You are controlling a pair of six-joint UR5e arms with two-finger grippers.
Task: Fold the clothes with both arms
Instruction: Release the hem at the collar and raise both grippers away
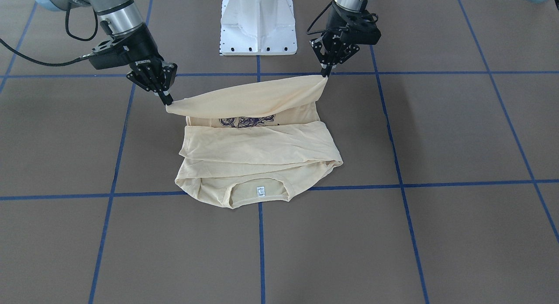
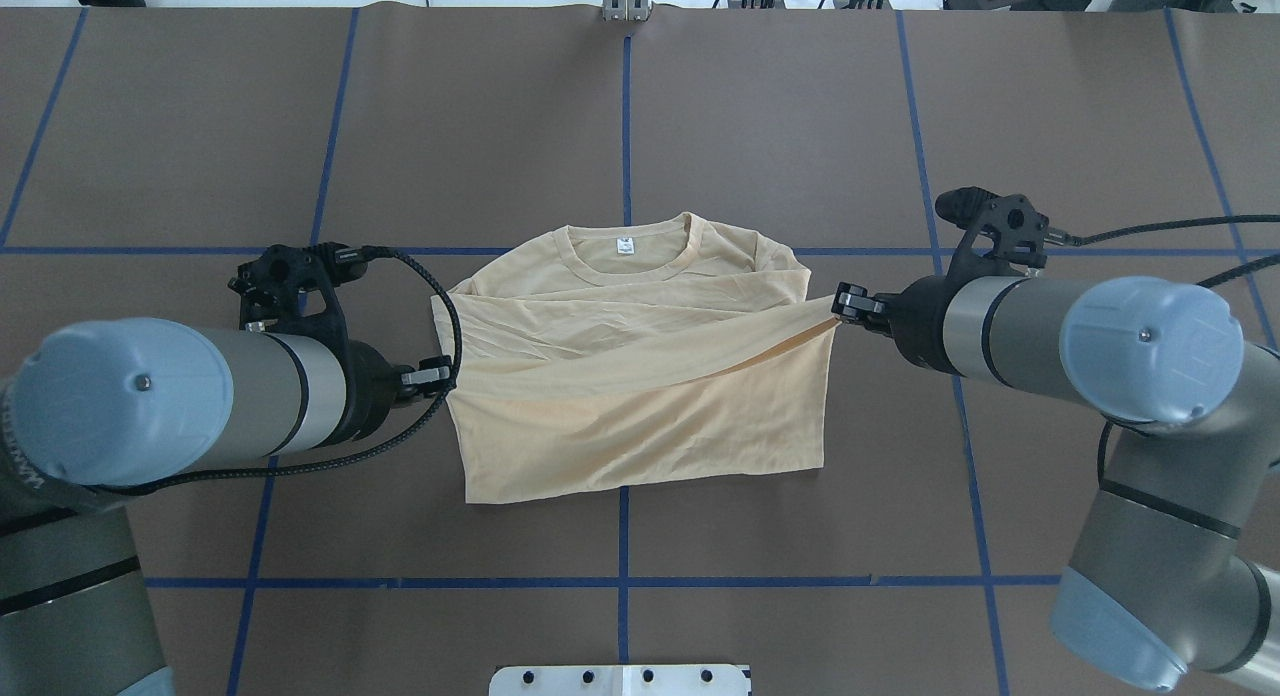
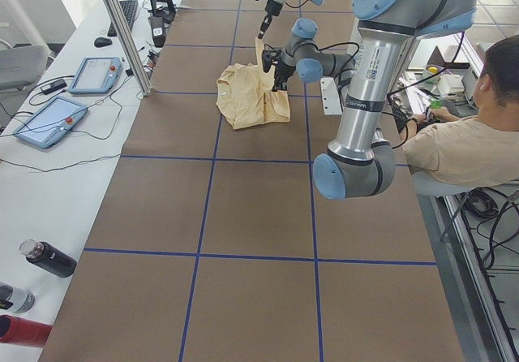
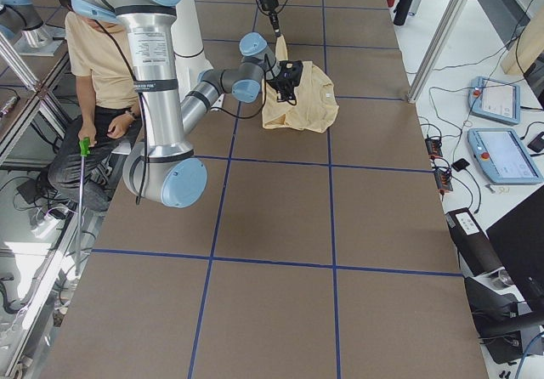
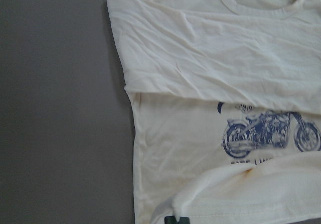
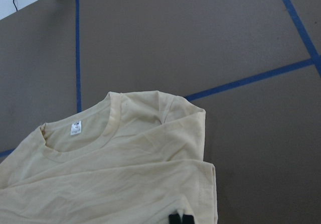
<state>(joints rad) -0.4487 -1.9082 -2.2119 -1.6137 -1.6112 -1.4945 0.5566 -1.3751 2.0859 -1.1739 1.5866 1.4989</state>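
**Position, overhead view.** The shirt [image 2: 640,446] lies at the centre of the bench [image 2: 800,126], collar toward 12 o'clock, between the two claws. The left claw [image 2: 440,372] is at the shirt's 9 o'clock edge. The right claw [image 2: 848,302] is at its 3 o'clock edge, slightly nearer the collar. Each claw is clenched on one corner of the hem [image 1: 249,101], fingertips pinched onto the cloth. The hem is raised off the bench and drawn between the claws as a band, sagging a little at mid-span. The rest of the garment rests flat on the bench below it.

**Condition.** The cloth is pale cream-yellow, thin and lightly creased. Both sleeves are folded across the chest, one overlapping the other. A navy motorcycle print [image 5: 271,132] shows in part beneath the lifted hem. A small white neck tag [image 2: 625,245] is visible inside the collar.

**Bench.** The surface is brown and marked with blue tape lines [image 2: 624,126] in a grid. The shirt straddles the centre line.
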